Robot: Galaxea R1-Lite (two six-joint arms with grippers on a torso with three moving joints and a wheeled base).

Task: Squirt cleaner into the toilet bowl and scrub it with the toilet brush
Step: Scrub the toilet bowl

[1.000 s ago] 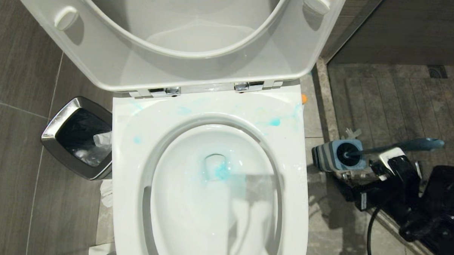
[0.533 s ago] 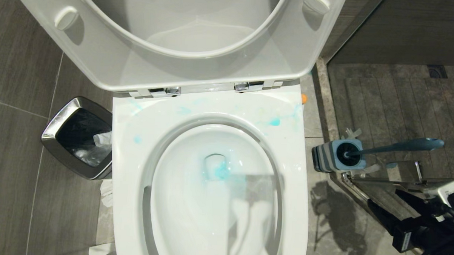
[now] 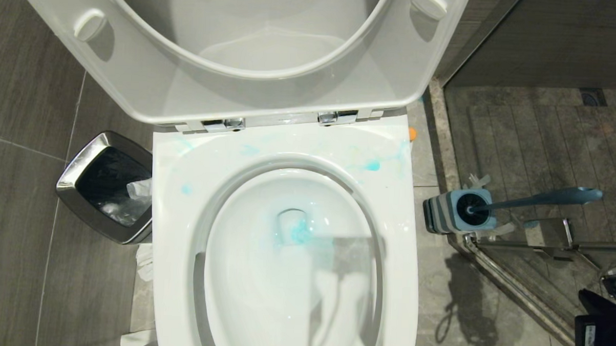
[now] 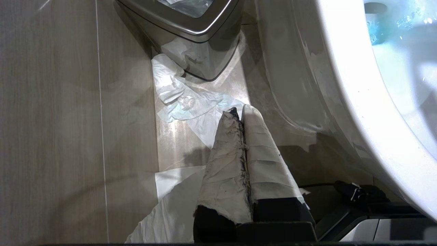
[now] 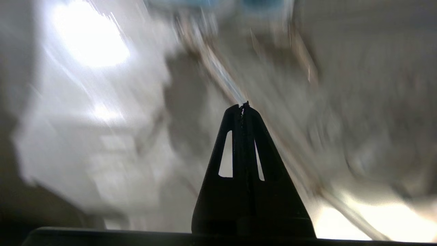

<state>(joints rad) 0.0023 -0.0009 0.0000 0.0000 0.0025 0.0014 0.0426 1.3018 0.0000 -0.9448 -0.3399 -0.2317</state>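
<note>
The white toilet bowl (image 3: 282,315) fills the middle of the head view, its seat and lid raised. Turquoise cleaner (image 3: 299,234) pools at the drain, and pale blue blots (image 3: 373,165) mark the rim. The slate-blue toilet brush (image 3: 548,198) stands with its head in the striped holder (image 3: 450,211) on the floor right of the bowl. My right arm (image 3: 602,326) shows only at the lower right corner, well below the brush. My right gripper (image 5: 244,106) is shut on nothing. My left gripper (image 4: 239,112), wrapped in white tape, is shut and hangs low beside the bowl's outer wall (image 4: 297,85).
A steel-rimmed black bin (image 3: 105,186) stands left of the bowl, with crumpled white paper (image 4: 181,99) on the floor beside it. A glass shower door with a metal rail (image 3: 536,245) runs in front and to the right of the brush holder. An orange speck (image 3: 413,133) lies by the bowl's back right corner.
My right arm has drawn back from beside the brush handle toward the lower right corner of the head view, and its gripper has gone from open to shut. The brush stays in its holder.
</note>
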